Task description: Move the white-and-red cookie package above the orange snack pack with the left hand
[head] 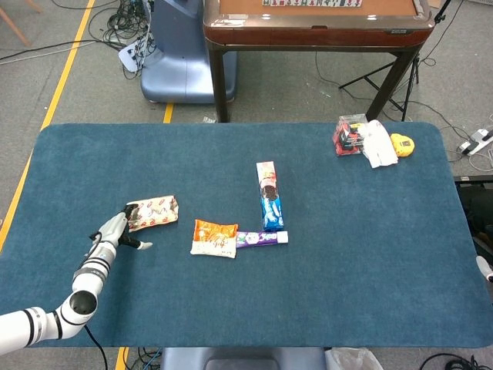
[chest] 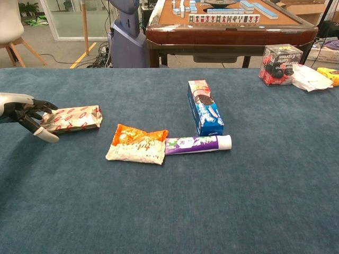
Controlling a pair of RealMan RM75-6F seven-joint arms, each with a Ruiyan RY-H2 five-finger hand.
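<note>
The white-and-red cookie package (head: 155,213) (chest: 75,118) lies on the blue table left of the orange snack pack (head: 215,237) (chest: 137,143). My left hand (head: 115,232) (chest: 26,113) is at the package's left end, with its dark fingertips over that end and its thumb stretched out below it, so it seems to push the package. At the table's right edge only a sliver of my right hand (head: 484,268) shows in the head view, too little to tell how its fingers stand.
A purple tube (head: 262,239) (chest: 197,143) touches the orange pack's right side. A blue cookie box (head: 269,196) (chest: 204,108) stands behind the tube. At the far right corner are a clear box (head: 350,135) (chest: 279,64), a white bag (head: 380,143) and a yellow item (head: 402,144).
</note>
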